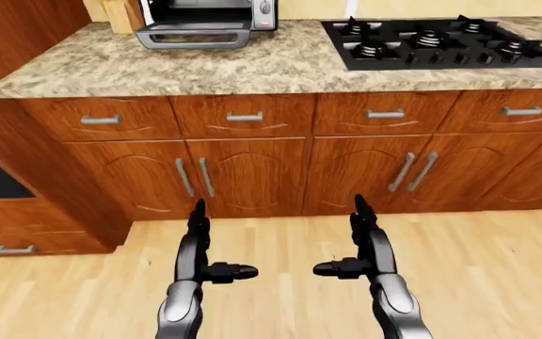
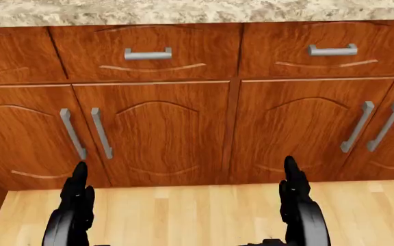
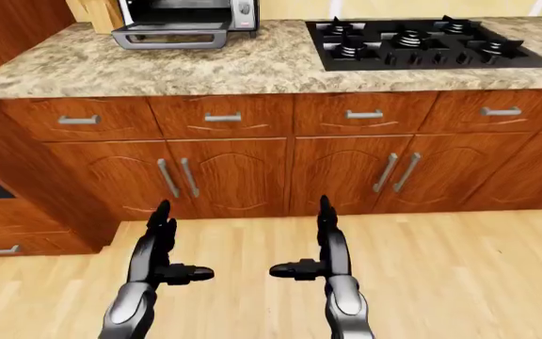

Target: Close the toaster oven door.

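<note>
A silver toaster oven [image 1: 207, 11] stands at the top left of the granite counter [image 1: 252, 67] in the left-eye view. Its door [image 1: 196, 34] hangs open, folded down flat onto the counter. It also shows in the right-eye view [image 3: 182, 28]. My left hand [image 1: 205, 247] and right hand [image 1: 354, 244] are low over the wooden floor, fingers open and empty, thumbs pointing toward each other. Both are far below and short of the oven. The head view shows the hands' fingertips [image 2: 79, 177] and cabinet doors.
A black gas cooktop [image 1: 441, 42] sits on the counter to the right of the oven. A wooden block [image 1: 120, 14] stands at the oven's left. Cabinet drawers and doors [image 1: 243, 173] with metal handles run under the counter. A tall wooden cabinet [image 1: 17, 141] stands at left.
</note>
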